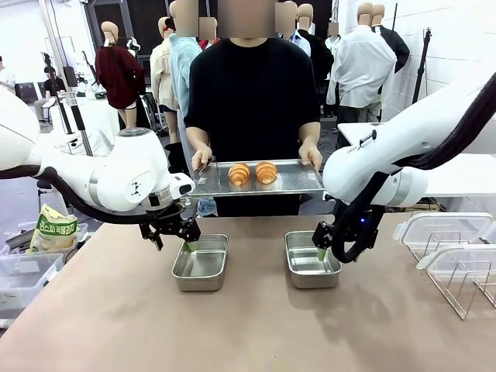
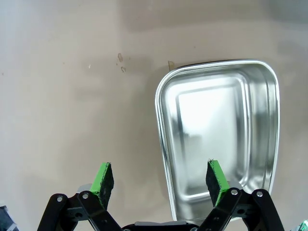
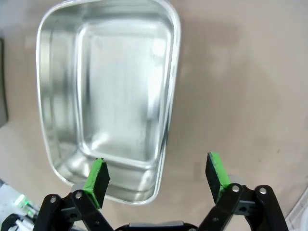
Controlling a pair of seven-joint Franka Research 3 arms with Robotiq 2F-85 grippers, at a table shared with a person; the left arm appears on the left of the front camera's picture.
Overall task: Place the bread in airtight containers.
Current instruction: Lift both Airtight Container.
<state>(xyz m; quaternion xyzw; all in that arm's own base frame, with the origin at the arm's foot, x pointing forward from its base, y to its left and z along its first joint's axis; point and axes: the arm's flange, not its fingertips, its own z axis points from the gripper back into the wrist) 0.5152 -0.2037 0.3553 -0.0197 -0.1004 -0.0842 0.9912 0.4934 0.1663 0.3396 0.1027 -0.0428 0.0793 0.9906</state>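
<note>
1. Lying side by side on a perforated steel tray (image 1: 298, 184), the two croissants (image 1: 239, 173) are up off the table. A person at the far side holds the tray by its ends, one hand (image 1: 201, 160) on one end and the other hand (image 1: 311, 155) on the opposite end.
2. Below the tray, the left tin (image 1: 201, 265) (image 2: 216, 120) and the right tin (image 1: 311, 265) (image 3: 115, 82) sit near each other on the table, both open and empty.
3. The left gripper (image 1: 188, 242) (image 2: 161, 175) is spread wide and grasps nothing. It stands astride its tin's wall, one pad over the table and one over the tin's inside. The right gripper (image 1: 321, 249) (image 3: 159, 173) is likewise released and stands astride the right tin's wall.
4. As I judge it, no bread has been packed yet. The next move calls for an arm to rise straight off its tin, reach to the tray and close gently across a croissant, since the crust looks easily crushed.
5. Clear plastic tubs (image 1: 438, 231) and a wire rack (image 1: 469, 279) stand to the right, and a printed bag (image 1: 53, 229) sits at the left, all well apart from the tins. The likelier snags are a finger dragging a tin, or the hand-held tray wavering.
</note>
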